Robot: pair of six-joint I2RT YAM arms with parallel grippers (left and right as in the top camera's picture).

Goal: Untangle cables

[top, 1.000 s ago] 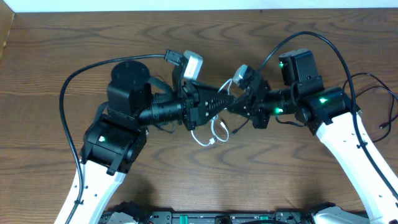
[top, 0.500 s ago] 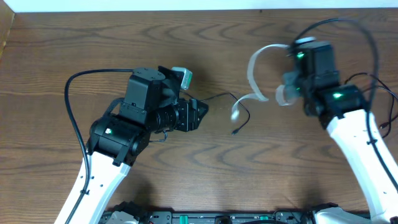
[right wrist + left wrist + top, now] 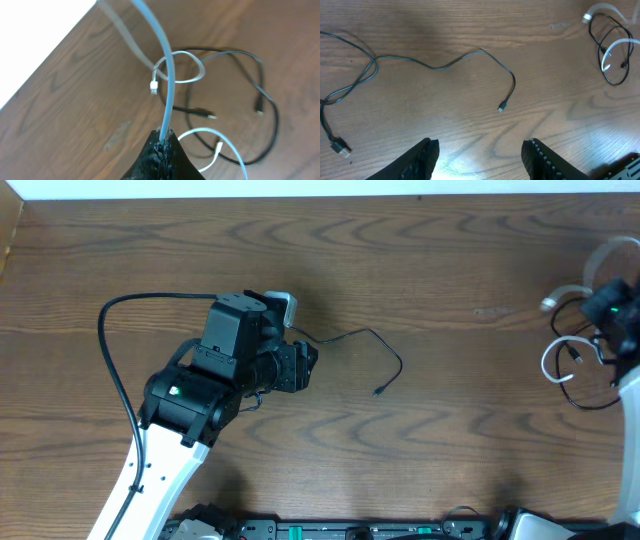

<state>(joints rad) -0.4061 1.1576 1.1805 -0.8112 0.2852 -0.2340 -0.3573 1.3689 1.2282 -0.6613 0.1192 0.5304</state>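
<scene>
Black cable [image 3: 436,67] crosses open table [image 3: 450,460], white cable [image 3: 170,92] at right edge.

Overhead view: light even and quite bright, from above, w/ only soft shadows on the desk [image 3: 450,270]. The white cable [image 3: 545,360] at the desk's right edge is smeared by motion blur. Left wrist view: glare patch on the wood at bottom, btw. the left fingers [image 3: 422,155]. Right wrist view: top-left corner blown out white; cable near the lens out of focus.

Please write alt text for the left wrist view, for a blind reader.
A black cable lies loose across the wooden table, one small plug near the middle. The open left gripper, at the bottom edge, holds nothing. A white cable loops at far right.
</scene>
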